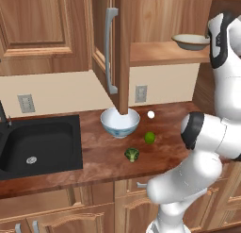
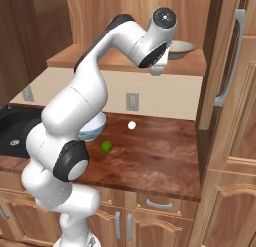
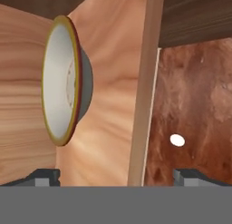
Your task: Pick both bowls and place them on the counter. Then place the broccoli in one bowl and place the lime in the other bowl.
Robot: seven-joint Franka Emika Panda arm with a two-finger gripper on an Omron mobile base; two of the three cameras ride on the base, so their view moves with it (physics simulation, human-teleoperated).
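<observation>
The pincer [image 3: 116,175] stands wide apart and empty, up by the beige bowl [image 1: 191,41] on the cabinet shelf [image 1: 160,53]. Below that shelf, on the worktop [image 1: 108,156], sits the white-and-blue bowl [image 1: 120,122], with the lime [image 1: 149,137] and broccoli [image 1: 132,154] just in front of it.

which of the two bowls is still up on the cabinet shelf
The shallow beige bowl with the darker rim; the white-and-blue bowl already sits on the counter.
</observation>
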